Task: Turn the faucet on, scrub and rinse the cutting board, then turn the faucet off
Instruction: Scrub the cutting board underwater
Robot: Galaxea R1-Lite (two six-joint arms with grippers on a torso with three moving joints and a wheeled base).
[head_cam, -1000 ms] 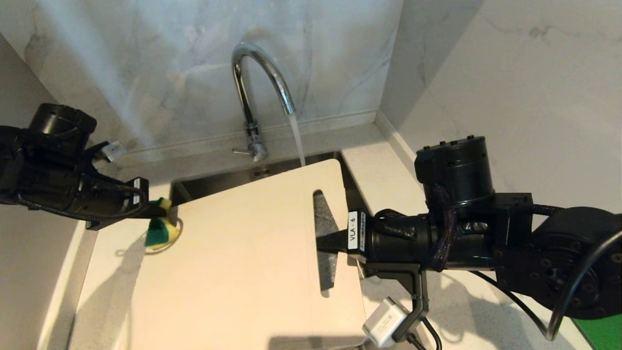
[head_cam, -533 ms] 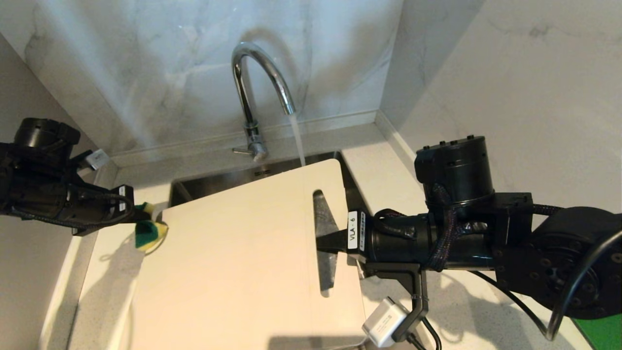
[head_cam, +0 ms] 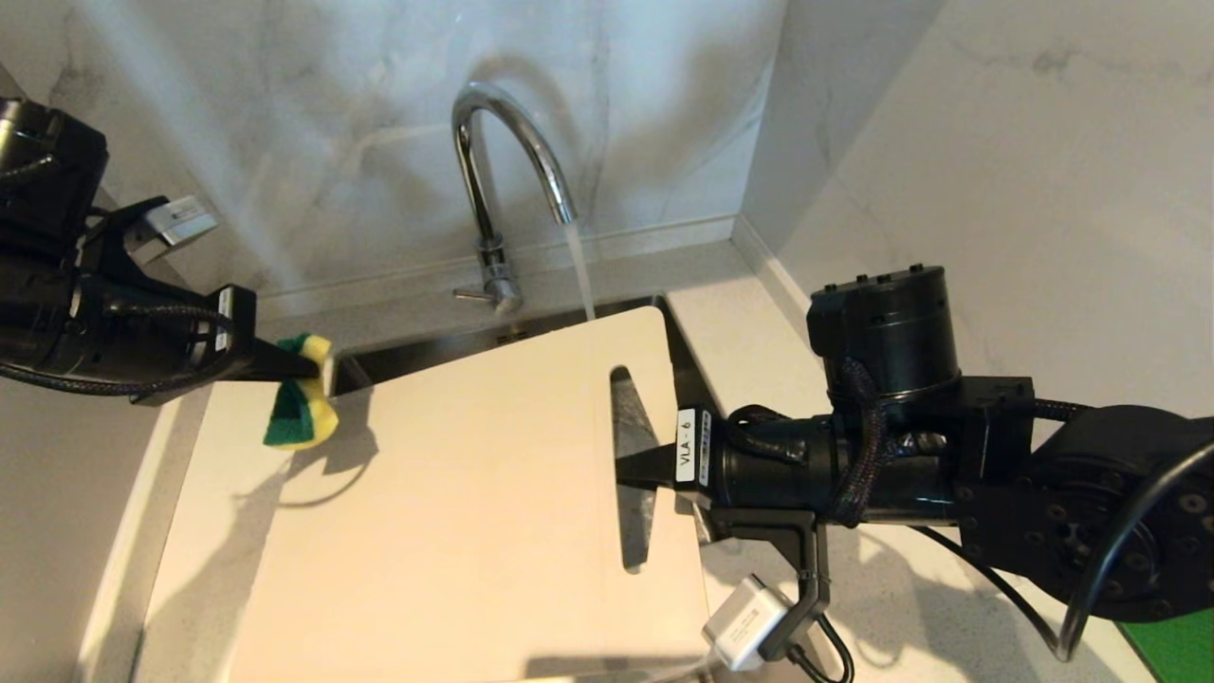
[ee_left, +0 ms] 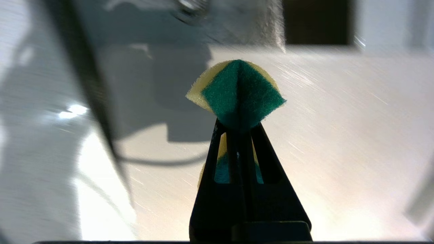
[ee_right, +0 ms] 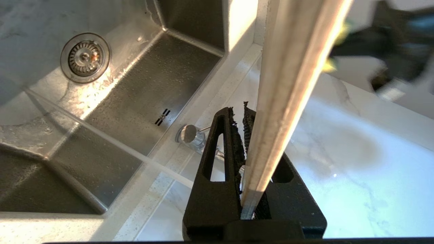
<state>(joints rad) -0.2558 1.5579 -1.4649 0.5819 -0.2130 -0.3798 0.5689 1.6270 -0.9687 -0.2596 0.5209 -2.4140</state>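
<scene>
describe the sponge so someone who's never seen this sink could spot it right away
Start at the tall chrome gooseneck faucet running water into the steel sink. In front of it a large pale beige cutting board is held over the basin. At that board's far left corner, pinched in the left gripper, is the small sponge: yellow foam with a dark green scrubbing face, the only brightly coloured thing there.

Glossy chrome faucet (head_cam: 512,142), matt smooth cutting board (head_cam: 455,503), brushed-steel sink (ee_right: 142,84).

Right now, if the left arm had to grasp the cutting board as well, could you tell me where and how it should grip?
Best guess: pinch the thin bare edge of the cutting board at its left, coming in sideways. The right gripper already clamps the slotted end.
</scene>
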